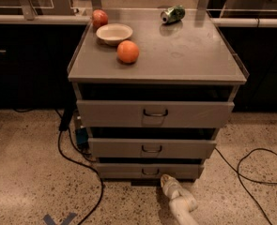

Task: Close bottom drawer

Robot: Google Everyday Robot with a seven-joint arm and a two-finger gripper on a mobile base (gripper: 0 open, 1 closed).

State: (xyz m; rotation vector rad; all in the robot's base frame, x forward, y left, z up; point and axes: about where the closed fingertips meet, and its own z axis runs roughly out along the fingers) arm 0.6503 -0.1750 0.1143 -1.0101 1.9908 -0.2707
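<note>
Low down at the foot of the grey bench (185, 55), the bottom drawer (124, 171) shows the shortest, narrowest front of the three, with a small dark wire handle (150, 172) at its centre. A dark strip shows above its front, as it does above the middle drawer (185, 149) and the top drawer (105, 114).

The gripper (168, 181) sits just below and slightly right of that handle, close against the lower edge of the bottom drawer's front. It is tilted up and to the left from the white arm (185, 209), which rises from the bottom edge of the view. Whether the gripper actually touches the front cannot be told, but it is closed.

On the bench top, an orange (127, 51) rests just in front of a shallow white bowl (113, 33). A reddish fruit (99, 18) lies behind the bowl at the rear left corner. A green can (172, 14) lies on its side near the back edge.

Black cables (250, 165) trail over the speckled floor (25, 172) on both sides.
</note>
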